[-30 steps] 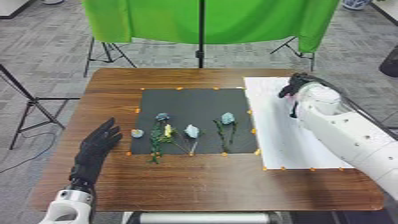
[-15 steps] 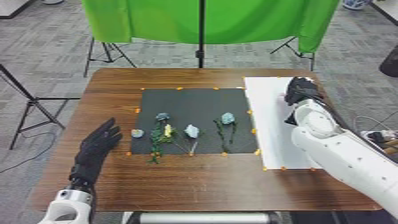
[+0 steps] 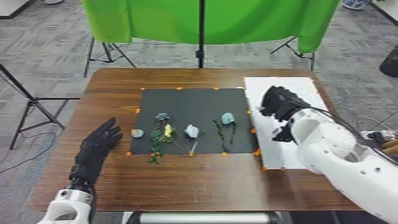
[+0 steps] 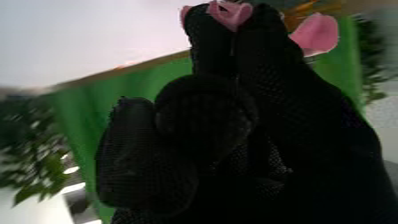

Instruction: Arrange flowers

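The right hand (image 3: 286, 105) has swung inward over the white sheet (image 3: 282, 159). At left, the left hand (image 3: 94, 145) has fingers apart; flowers (image 3: 192, 131) lie mid-table; right fingers clamp a pink flower (image 4: 316, 35), best lowered slowly, petals uncrushed.

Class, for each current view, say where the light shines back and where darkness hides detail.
Head view: a soft sheen on the bare wooden table nearest the robot; the dark mat shows no strong glare beside the bright white sheet.
Right wrist view: the right hand is so dark that parts merge, while the pink flower stands out bright.
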`<state>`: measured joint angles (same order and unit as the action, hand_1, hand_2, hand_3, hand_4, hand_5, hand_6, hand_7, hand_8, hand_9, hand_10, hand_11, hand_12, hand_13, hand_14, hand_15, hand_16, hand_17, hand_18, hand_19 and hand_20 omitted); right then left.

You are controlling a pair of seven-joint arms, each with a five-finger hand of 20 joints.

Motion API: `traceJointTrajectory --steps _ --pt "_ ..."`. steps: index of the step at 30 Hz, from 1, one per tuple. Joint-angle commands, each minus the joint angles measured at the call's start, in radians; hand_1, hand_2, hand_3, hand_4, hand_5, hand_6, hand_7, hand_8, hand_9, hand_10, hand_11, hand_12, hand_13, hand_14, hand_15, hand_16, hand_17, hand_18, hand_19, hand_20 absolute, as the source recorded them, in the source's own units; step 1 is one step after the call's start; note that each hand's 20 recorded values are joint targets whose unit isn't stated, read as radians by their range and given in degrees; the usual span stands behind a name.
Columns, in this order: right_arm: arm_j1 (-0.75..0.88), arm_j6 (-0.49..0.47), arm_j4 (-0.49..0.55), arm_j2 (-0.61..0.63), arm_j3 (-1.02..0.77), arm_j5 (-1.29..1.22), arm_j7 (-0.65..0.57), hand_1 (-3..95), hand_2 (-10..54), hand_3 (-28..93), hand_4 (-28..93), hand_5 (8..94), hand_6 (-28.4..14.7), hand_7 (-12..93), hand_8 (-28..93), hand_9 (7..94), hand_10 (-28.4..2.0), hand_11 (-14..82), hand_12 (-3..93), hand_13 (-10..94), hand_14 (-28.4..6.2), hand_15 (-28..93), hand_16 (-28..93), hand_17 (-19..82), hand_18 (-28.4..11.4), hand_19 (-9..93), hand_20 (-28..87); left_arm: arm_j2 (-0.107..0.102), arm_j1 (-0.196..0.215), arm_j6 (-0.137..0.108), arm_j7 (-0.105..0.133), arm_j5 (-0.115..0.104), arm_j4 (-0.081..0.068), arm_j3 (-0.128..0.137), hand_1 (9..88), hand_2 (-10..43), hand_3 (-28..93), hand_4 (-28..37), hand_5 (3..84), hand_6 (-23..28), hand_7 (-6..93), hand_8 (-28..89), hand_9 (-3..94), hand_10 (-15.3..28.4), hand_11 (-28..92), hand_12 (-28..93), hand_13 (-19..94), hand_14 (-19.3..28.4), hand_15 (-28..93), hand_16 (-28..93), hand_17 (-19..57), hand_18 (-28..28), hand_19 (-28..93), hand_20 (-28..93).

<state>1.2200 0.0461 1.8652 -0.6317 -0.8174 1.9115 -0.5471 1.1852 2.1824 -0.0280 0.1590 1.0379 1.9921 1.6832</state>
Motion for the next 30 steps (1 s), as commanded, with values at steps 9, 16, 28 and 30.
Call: traceJointTrajectory --steps 9,16,28,30 --pt "0.037 -0.038 0.014 -0.061 0.037 -0.011 0.043 60.4 -9.5 48 -14 76.2 -1.7 20 10 88.4 -10.4 13.3 35.5 92 -2.2 56 34 67 -8.5 93 49 0.013 0.006 0.027 -0.022 0.01 -0.014 -0.005 28.8 -5.0 63 -19.7 33.5 3.3 5.5 -4 34.9 10.7 8 13 27 15.5 13 5 1.7 14.2 4 18" --pt "0.095 -0.099 0.047 -0.048 -0.022 -0.019 0.037 59.9 -9.5 45 -12 74.9 -2.2 18 10 86.7 -11.2 15.3 33.6 91 -2.4 55 34 67 -8.4 93 48 0.013 0.01 0.029 -0.021 0.012 -0.013 -0.004 28.9 -5.1 63 -19.7 33.5 3.3 5.4 -4 34.9 10.8 8 13 27 15.5 13 5 1.6 14.2 3 18" --pt "0.22 -0.255 0.16 -0.037 -0.181 -0.105 0.033 39.8 -9.5 57 -18 66.7 -4.3 14 -7 82.4 -14.3 21.8 21.2 91 -3.6 52 34 67 -7.0 93 43 0.014 0.017 0.039 -0.02 0.016 -0.009 0.002 28.5 -5.9 63 -19.5 32.9 2.9 5.3 -4 34.5 10.6 8 13 27 15.6 13 5 1.5 14.2 3 18" --pt "0.263 -0.239 0.178 -0.054 -0.238 -0.103 0.024 38.1 -9.5 55 -18 65.7 -4.7 13 -7 82.4 -14.6 21.4 21.1 92 -3.8 51 34 67 -6.8 93 42 0.013 0.015 0.045 -0.02 0.018 -0.01 0.002 28.3 -6.0 63 -19.4 32.8 2.9 5.4 -4 34.4 10.6 8 13 27 15.6 13 5 1.5 14.2 3 18"
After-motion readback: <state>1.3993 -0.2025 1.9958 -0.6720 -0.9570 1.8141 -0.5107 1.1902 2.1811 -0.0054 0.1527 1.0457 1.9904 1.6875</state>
